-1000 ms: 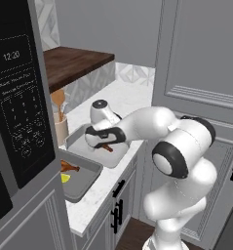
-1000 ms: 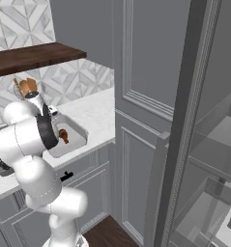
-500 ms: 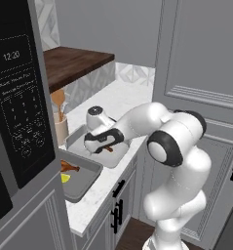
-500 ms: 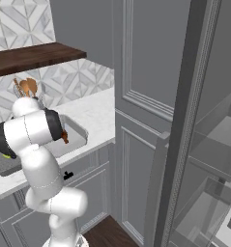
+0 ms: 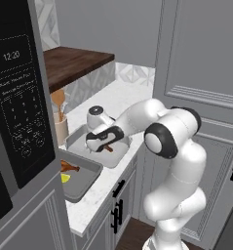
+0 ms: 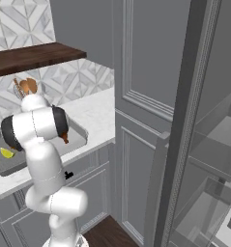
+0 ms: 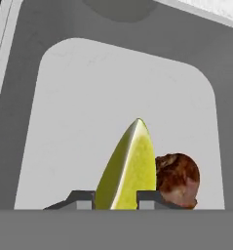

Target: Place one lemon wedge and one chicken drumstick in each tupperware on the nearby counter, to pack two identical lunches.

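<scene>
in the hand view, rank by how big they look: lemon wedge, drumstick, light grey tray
1. light grey tray, by far the largest.
2. lemon wedge, clamped in the end effector.
3. chicken drumstick; partly hidden, and the wedge is nearer the camera, so 2 and 3 are unsure.

from here the lighter tray [image 7: 118,88] looks like smooth matt grey plastic. the lemon wedge [image 7: 127,168] i see has a moist, slightly glossy flesh, the drumstick [image 7: 179,178] a rough browned crust. the counter [image 5: 132,90] reads as polished veined stone, the shelf [image 5: 71,61] as dark wood, and the arm [image 5: 152,122] as glossy white plastic.
</scene>
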Controlling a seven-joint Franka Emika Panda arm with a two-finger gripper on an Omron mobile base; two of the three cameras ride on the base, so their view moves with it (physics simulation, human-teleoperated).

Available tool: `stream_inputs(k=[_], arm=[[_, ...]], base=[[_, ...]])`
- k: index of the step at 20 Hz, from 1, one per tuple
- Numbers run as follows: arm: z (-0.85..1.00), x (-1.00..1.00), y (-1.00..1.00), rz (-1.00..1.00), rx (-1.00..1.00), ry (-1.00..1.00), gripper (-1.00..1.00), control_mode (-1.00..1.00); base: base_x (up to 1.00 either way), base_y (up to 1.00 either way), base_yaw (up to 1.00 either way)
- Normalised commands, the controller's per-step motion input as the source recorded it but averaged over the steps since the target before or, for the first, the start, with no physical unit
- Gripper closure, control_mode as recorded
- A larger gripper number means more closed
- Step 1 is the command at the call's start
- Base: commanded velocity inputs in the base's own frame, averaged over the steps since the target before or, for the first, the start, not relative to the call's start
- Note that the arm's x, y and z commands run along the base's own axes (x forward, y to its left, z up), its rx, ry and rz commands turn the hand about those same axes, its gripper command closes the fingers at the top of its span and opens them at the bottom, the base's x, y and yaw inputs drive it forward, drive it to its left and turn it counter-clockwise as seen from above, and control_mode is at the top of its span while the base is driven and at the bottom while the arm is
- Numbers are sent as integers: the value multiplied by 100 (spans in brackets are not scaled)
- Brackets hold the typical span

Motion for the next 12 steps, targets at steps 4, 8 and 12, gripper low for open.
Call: stream_inputs(k=[4, 8, 12], arm=[[-1, 18, 0, 6, 0, -6, 100, -100], [-2, 5, 0, 2, 0, -3, -100, -100], [4, 0, 0, 0, 0, 0, -100, -100]], base=[[0, 0, 0], [0, 0, 0], [0, 0, 0]])
